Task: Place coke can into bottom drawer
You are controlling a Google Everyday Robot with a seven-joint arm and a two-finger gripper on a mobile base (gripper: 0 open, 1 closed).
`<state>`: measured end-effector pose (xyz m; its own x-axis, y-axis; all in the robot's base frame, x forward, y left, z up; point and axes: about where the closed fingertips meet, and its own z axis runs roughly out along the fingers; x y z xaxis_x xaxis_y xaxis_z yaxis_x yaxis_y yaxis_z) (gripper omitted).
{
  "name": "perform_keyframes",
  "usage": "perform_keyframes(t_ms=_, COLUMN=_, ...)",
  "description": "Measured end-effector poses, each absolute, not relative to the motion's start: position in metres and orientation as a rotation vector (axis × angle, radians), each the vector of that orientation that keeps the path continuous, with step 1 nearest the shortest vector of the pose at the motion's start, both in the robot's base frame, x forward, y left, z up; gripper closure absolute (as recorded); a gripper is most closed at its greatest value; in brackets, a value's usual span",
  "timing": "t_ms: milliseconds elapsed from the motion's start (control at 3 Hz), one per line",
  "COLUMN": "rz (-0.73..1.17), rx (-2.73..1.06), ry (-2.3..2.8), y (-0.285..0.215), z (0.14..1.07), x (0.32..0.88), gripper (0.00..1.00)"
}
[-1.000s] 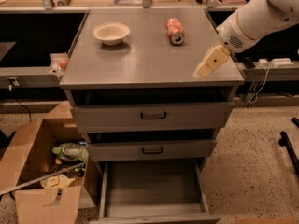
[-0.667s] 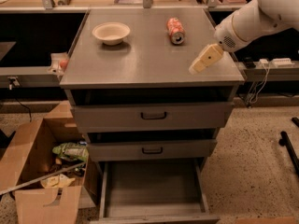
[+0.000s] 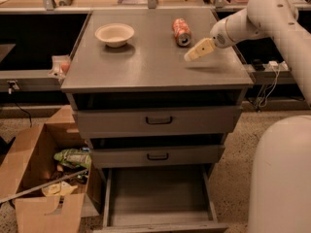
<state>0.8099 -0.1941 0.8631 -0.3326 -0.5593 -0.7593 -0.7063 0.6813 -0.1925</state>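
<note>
The coke can (image 3: 181,31) lies on its side on the grey cabinet top (image 3: 146,67), right of centre near the back, one silver end facing me. My gripper (image 3: 191,57) hangs just above the cabinet top, a short way in front of and to the right of the can, apart from it and empty. The white arm (image 3: 252,18) comes in from the upper right. The bottom drawer (image 3: 158,200) is pulled open below the two upper drawers, and its grey tray holds nothing.
A white bowl (image 3: 114,34) stands on the cabinet top at the back left. The two upper drawers (image 3: 158,121) with black handles are closed. An open cardboard box (image 3: 43,178) with rubbish sits on the floor to the left. My white base (image 3: 282,178) fills the lower right.
My gripper has moved left and toward the back of the cabinet top, closer to the coke can. The can and bowl have not moved.
</note>
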Motion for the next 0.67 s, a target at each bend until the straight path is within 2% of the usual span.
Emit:
perform_keyframes(t_ms=333, rz=0.269, rx=-0.859, ry=1.955, y=-0.193, z=0.877, x=0.850, gripper=0.00)
perform_keyframes(t_ms=667, rz=0.249, rx=-0.845, ry=1.913, y=-0.198, z=0.901, x=0.856, gripper=0.00)
